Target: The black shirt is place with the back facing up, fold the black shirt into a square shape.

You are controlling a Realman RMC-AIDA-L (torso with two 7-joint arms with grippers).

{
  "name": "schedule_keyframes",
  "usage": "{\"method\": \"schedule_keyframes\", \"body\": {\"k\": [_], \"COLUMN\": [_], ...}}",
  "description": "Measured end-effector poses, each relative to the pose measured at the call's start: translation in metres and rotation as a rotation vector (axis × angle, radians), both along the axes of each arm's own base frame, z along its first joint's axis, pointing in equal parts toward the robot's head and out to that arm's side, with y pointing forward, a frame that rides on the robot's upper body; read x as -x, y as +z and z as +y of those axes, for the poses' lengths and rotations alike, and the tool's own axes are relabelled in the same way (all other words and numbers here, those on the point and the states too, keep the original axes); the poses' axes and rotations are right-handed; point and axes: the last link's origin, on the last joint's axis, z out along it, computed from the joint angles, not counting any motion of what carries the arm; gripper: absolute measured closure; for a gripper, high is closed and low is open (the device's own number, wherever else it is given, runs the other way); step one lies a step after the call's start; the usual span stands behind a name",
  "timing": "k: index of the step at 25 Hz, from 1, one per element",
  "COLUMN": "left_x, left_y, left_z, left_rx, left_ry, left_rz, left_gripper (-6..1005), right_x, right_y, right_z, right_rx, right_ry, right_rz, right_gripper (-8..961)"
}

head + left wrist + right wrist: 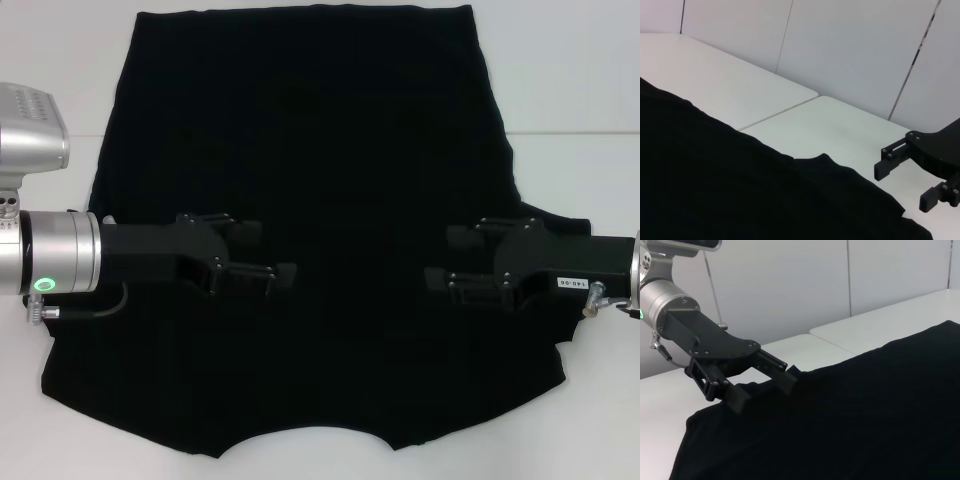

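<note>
The left gripper (270, 255) reaches in from the left over the shirt (320, 150), its two black fingers spread apart with nothing between them; black on black, their tips are hard to separate from the cloth in the head view, and whether they touch it I cannot tell. Its silver arm is cut off at the edge. The shirt lies flat on the white table (570, 90), beneath and between both grippers: plain, soft, matte fabric, with a curved neckline at the near edge and short sleeves flaring outward beside each gripper. Its far hem runs to the frame's top. No lettering shows. The right gripper (450, 258) comes in from the right, facing the left one, fingers likewise parted and empty, hovering well above the shirt in the left wrist view.
</note>
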Motion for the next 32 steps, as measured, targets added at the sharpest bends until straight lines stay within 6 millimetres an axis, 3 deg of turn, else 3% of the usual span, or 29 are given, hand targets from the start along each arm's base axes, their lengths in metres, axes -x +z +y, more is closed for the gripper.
{"method": "schedule_keyframes", "body": {"k": [6, 9, 18, 25, 32], "left_x": [0.000, 0.003, 0.033, 0.056, 0.088], "left_y": [0.002, 0.010, 0.057, 0.078, 0.092], "left_z": [0.000, 0.005, 0.010, -0.002, -0.015], "left_rx": [0.000, -0.008, -0.003, 0.006, -0.056], "left_ry": [0.014, 0.098, 0.484, 0.688, 0.841], "left_rz": [-0.012, -0.032, -0.156, -0.242, -0.269], "left_gripper": [95, 98, 106, 112, 326], "right_x": [0.000, -0.002, 0.003, 0.017, 0.016], "right_y": [0.001, 0.006, 0.055, 0.087, 0.092], "right_z": [0.000, 0.008, 0.053, 0.074, 0.079], "right_rx": [0.002, -0.017, -0.029, -0.034, -0.021], "right_ry": [-0.015, -0.109, -0.560, -0.695, -0.776], "right_rz": [0.007, 0.030, 0.205, 0.304, 0.271], "right_gripper": [217, 217, 217, 217, 217]}}
